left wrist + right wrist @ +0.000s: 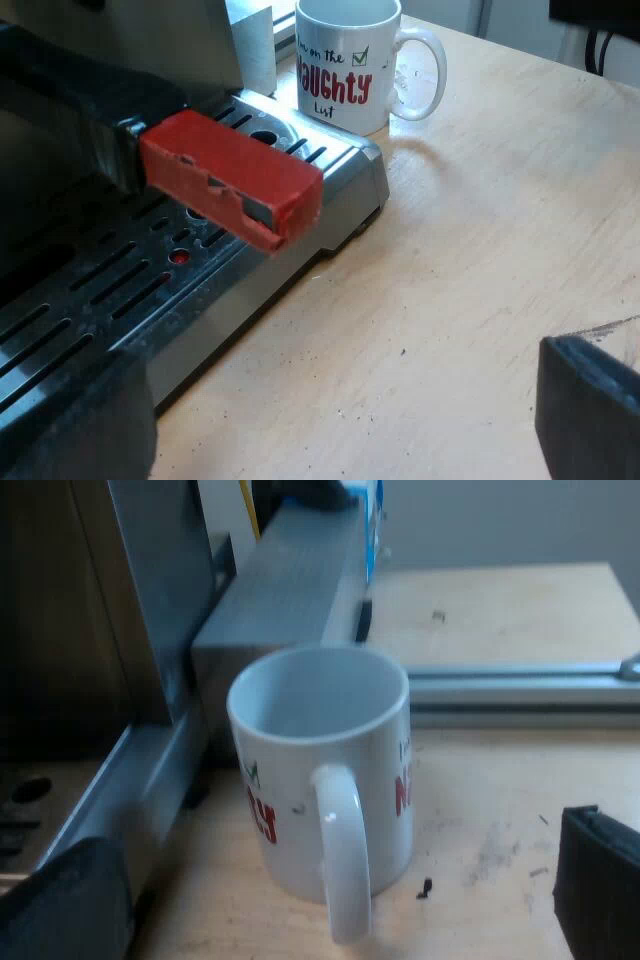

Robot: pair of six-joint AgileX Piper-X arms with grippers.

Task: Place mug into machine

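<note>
Right wrist view: mug [300,770] upright beside machine [150,590].

The left gripper [335,415] and right gripper [330,890] have blunt, matte black fingers [590,410], seemingly rubber-padded.

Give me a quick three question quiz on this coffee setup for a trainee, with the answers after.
1. True or false: the mug stands on the drip tray.
2. Multiple choice: the mug is A) on its side, B) upright and empty, C) upright and full.
3. Fill in: the red handle end hangs over the ____.
Key: 1 false, it stands on the table beside the tray; 2 B; 3 drip tray.
</note>
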